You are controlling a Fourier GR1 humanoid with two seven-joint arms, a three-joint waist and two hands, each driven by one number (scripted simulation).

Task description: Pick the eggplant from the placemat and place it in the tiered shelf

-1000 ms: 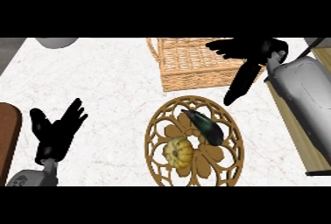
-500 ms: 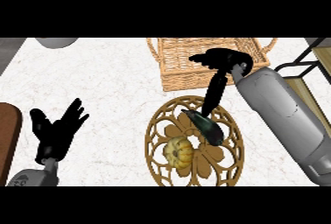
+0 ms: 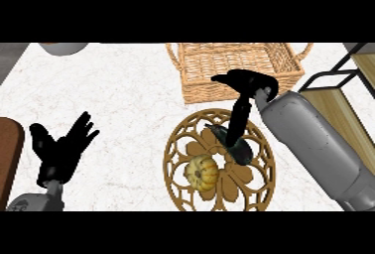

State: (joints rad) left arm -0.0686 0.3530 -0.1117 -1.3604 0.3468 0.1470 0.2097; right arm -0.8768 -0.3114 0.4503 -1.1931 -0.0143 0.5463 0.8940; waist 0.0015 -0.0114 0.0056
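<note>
A dark eggplant point(image 3: 239, 149) lies on the right half of the round openwork wooden placemat point(image 3: 183, 149). My right hand point(image 3: 247, 82) hangs over the wicker basket's front edge. Its fingers point(image 3: 237, 121) point left over the basket and only its thumb points down, over the eggplant; they are not curled round it. The grey right forearm runs from the lower right and passes just right of the mat. The tiered shelf point(image 3: 338, 97), black frame with wooden boards, stands at the right edge. My left hand point(image 3: 61, 148) rests open at the lower left, fingers up.
A small yellow squash point(image 3: 201, 171) sits on the placemat beside the eggplant. A wicker basket point(image 3: 234, 67) stands just behind the mat. A grey bowl point(image 3: 63, 48) is at the top left, a brown board point(image 3: 7, 154) at the left edge.
My right hand has swung left from near the shelf and come over the placemat, its thumb coming over the eggplant. The left hand and the eggplant have stayed put.
</note>
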